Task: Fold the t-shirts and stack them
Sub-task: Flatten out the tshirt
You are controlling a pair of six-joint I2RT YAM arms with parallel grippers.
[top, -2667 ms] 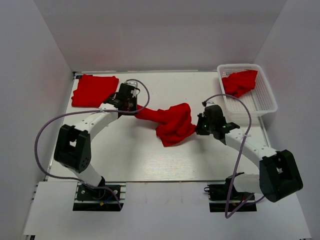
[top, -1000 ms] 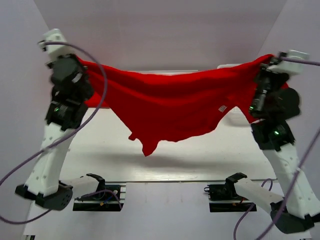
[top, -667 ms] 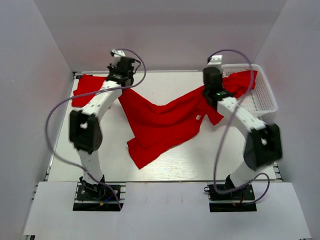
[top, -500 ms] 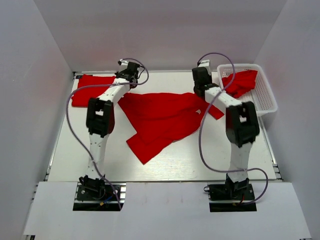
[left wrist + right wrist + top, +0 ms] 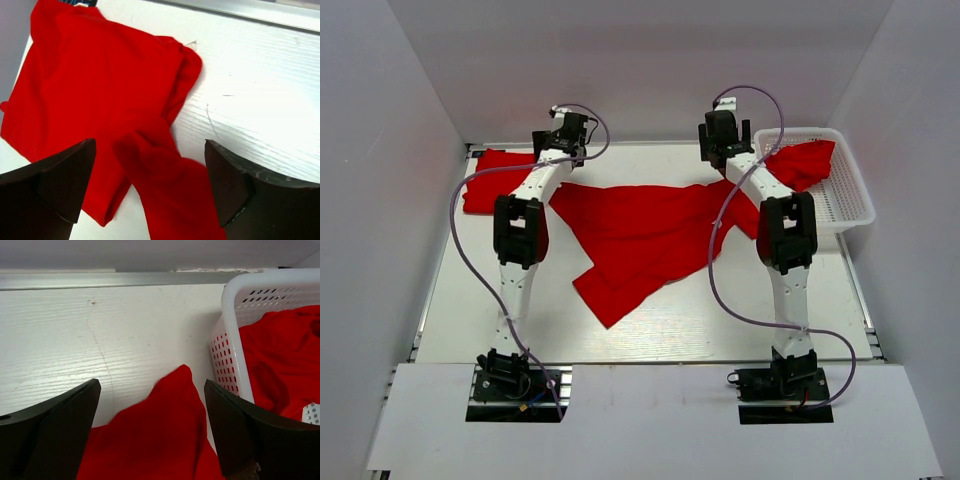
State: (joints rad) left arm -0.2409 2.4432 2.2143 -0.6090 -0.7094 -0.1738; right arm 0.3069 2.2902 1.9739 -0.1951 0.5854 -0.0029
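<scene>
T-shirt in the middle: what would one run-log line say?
middle t-shirt: spread on table | left gripper: open | right gripper: open | folded t-shirt: far-left | basket: third t-shirt

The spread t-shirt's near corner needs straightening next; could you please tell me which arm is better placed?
Probably the left. The near corner of the spread t-shirt lies on the left arm's side, and the left gripper is open. The right gripper, also open, sits farther off beside the basket.

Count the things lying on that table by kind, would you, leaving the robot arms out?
White basket: 1
Red t-shirts: 3 (folded shirt far left, spread shirt in the middle, bunched shirt in the basket)
Total: 4
</scene>
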